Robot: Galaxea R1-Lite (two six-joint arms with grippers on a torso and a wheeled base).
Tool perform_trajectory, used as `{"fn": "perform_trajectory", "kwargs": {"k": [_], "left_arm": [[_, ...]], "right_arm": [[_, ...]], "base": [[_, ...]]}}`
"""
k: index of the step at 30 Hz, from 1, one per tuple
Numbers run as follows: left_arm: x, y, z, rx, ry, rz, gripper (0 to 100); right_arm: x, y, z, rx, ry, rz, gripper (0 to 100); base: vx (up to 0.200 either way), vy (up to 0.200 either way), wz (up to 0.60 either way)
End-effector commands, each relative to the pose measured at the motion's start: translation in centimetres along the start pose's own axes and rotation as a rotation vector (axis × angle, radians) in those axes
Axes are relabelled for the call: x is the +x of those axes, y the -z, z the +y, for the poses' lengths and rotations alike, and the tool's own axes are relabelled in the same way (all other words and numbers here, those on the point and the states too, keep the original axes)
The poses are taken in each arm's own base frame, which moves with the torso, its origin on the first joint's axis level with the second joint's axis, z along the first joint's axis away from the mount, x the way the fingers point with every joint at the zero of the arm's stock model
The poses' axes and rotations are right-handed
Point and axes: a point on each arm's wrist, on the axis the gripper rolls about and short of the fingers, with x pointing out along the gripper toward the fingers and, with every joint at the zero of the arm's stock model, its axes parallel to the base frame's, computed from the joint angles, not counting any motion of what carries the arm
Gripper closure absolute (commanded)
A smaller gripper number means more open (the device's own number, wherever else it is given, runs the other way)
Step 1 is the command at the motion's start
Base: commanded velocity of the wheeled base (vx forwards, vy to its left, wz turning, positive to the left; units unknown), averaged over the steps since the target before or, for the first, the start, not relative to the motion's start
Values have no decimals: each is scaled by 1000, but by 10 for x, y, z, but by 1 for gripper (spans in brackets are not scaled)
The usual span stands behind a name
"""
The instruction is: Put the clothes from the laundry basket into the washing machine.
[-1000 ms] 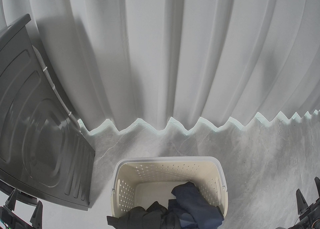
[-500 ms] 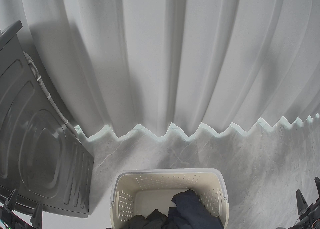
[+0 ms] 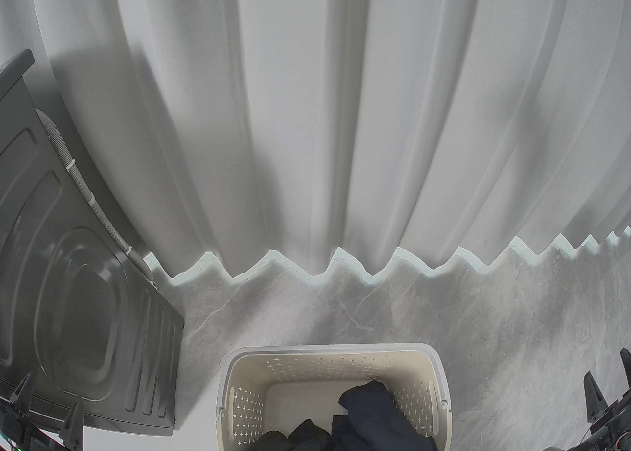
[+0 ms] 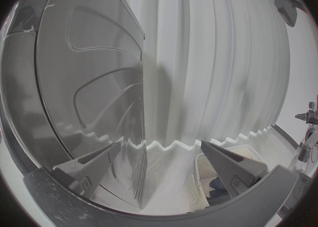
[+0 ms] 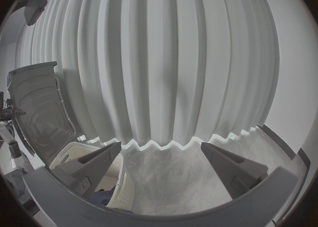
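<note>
White curtain [image 3: 342,110] behind laundry basket [image 3: 335,349], washing machine [image 3: 66,314] alongside.

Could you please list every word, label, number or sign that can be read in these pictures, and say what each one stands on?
There is none to read. The washing machine shows a plain grey panel with no letters. The laundry basket, the dark clothes in it, the white curtain and the grey floor carry no words, numbers or signs either.
</note>
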Motion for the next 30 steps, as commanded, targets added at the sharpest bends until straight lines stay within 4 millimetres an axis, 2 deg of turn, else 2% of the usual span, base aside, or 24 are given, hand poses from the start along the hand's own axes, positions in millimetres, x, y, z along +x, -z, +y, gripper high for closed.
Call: {"fn": "perform_trajectory", "kwargs": {"k": [1,21,30], "left_arm": [[0,4,0,0,0,-4,0],[0,4,0,0,0,-4,0],[0,4,0,0,0,-4,0]], "right_arm": [[0,5,0,0,-1,1,0],[0,5,0,0,-1,0,0],[0,5,0,0,1,0,0]], "base": [[0,0,0],[0,0,0],[-200,0,0]]}}
